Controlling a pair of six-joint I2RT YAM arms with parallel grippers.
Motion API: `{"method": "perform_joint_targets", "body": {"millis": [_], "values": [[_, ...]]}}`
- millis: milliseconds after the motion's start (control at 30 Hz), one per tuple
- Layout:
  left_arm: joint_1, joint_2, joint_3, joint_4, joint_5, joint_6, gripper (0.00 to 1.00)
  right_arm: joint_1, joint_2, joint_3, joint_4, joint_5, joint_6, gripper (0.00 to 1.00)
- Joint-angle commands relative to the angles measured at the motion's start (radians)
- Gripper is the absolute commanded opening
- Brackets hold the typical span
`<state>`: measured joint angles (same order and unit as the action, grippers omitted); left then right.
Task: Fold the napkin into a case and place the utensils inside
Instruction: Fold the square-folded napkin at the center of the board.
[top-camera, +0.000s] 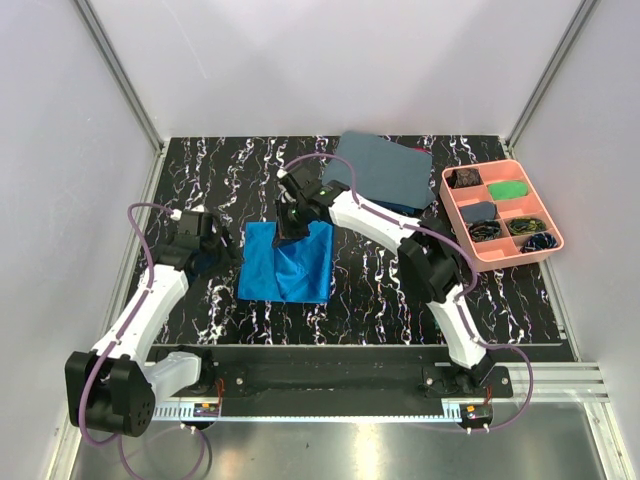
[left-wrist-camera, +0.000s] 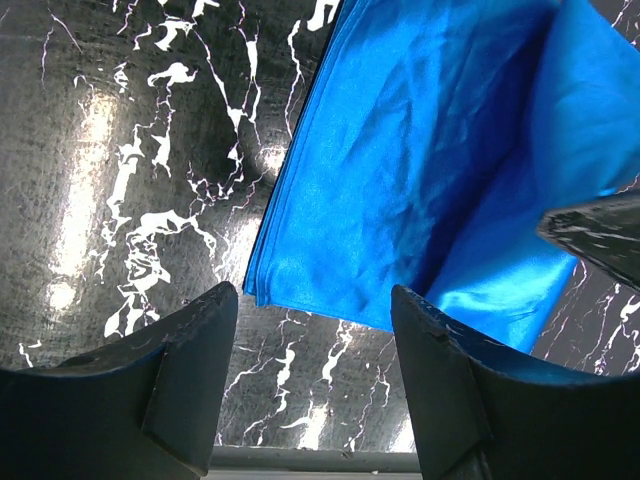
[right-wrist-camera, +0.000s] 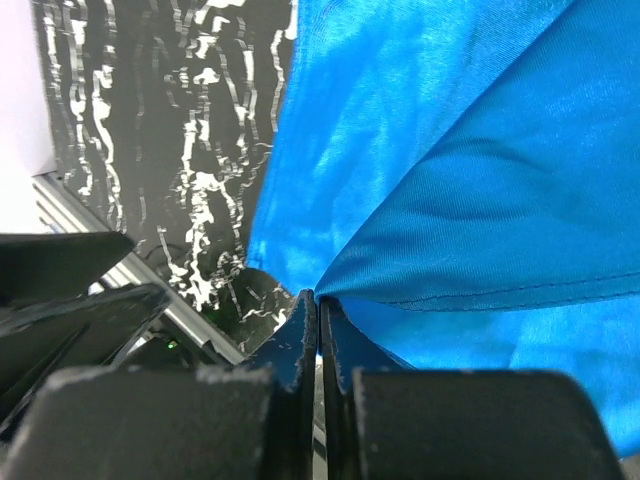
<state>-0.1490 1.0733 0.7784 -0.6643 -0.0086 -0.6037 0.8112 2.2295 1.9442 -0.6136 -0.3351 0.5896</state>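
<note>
At the far edge of the napkin (top-camera: 290, 268), right gripper (right-wrist-camera: 318, 302) pressed fully shut, a hemmed fold of the bright blue cloth pinched at the very tips. Raised from that pinch, a flap of the same cloth, draped down over the layer beneath. Off to the left side, left gripper (left-wrist-camera: 312, 295) spread wide and gripping nothing, both fingers well above the table (top-camera: 200, 170) and aimed at the napkin's left edge; not touching the cloth. Beneath and between the two, napkin lying near the middle of the black, white-veined tabletop: broad, roughly square in outline, loosely folded, left edge stacked in several thin layers, surface creased under the lifted flap. Beyond it, toward the far right, larger dull grey-blue cloth (top-camera: 385, 168) flat on the table, near edge partly hidden behind the right arm. Further right again, pink compartment tray (top-camera: 481, 166) close to the table's right edge, well apart from the napkin; green piece (top-camera: 507, 188) in one compartment, darker bits in the others, too small to name.
</note>
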Motion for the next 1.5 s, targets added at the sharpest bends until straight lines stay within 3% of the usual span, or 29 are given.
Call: {"method": "perform_joint_targets", "body": {"millis": [0,567,900,1067,1233,1467], "values": [[0.006,-0.006,-0.004,0.046,-0.011,-0.007,0.66,0.005,0.038,0.056,0.023,-0.038,0.004,0.0],[0.006,0.001,-0.028,0.061,-0.016,-0.005,0.66,0.008,0.171,0.151,0.023,-0.099,0.019,0.0],[0.006,-0.001,-0.03,0.063,-0.024,-0.007,0.66,0.028,0.268,0.29,-0.032,-0.124,0.022,0.02],[0.006,-0.007,-0.031,0.062,-0.025,0.004,0.68,0.042,0.344,0.474,-0.136,-0.171,-0.008,0.28],[0.008,-0.018,-0.025,0.054,-0.047,0.009,0.73,0.034,0.274,0.493,-0.153,-0.191,-0.034,0.56],[0.012,-0.013,0.002,0.04,-0.044,0.019,0.73,-0.015,0.163,0.462,-0.107,-0.317,0.009,0.61]]}}
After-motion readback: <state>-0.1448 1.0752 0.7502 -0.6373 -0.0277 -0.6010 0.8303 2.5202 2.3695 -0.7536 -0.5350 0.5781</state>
